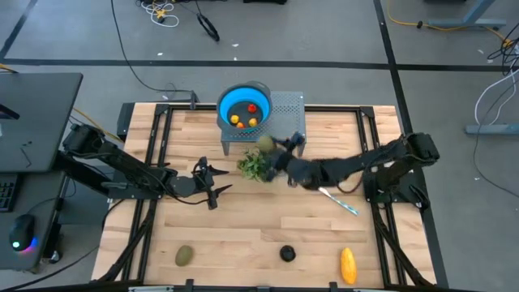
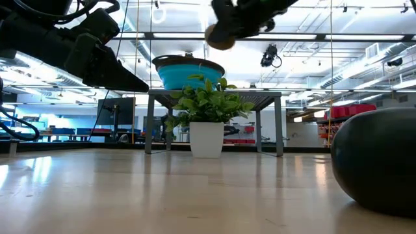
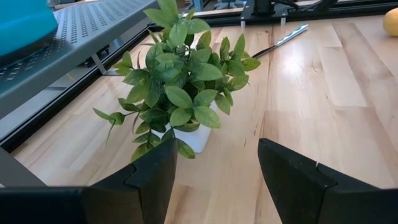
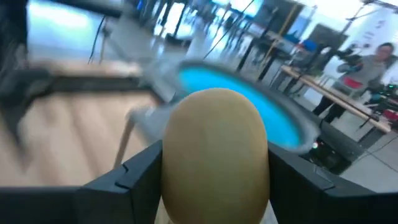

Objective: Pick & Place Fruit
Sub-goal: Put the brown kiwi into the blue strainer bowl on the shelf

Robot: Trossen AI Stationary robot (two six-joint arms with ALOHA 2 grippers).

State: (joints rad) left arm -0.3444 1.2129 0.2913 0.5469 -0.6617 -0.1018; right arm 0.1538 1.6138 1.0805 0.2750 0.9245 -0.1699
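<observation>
Two arms work over the wooden table (image 1: 268, 219). The right gripper (image 1: 272, 154) reaches toward 10 o'clock from its base and pinches an olive-green oval fruit (image 4: 215, 152) between its two dark fingers (image 4: 142, 180); in the high view that fruit (image 1: 264, 143) sits above the leafy potted plant (image 1: 255, 165), just at 5 o'clock of the blue bowl (image 1: 243, 104), and in the low view it hangs in the air above the plant and bowl. The bowl rests on a grey perforated stand (image 1: 285, 109) at the table's 12 o'clock edge and holds one red piece, one orange piece and two yellow pieces (image 1: 237, 120). The left gripper (image 1: 212, 181) hovers at 9 o'clock of the plant with its jaws spread and nothing between them; its wrist view looks straight at the plant (image 3: 180, 87). Along the 6 o'clock edge lie a second olive-green oval (image 1: 185, 255), a black ball (image 1: 287, 254) and a yellow oblong fruit (image 1: 348, 265), well apart from each other. A white knife with a blue handle (image 1: 340, 201) lies at 4 o'clock of the plant.
</observation>
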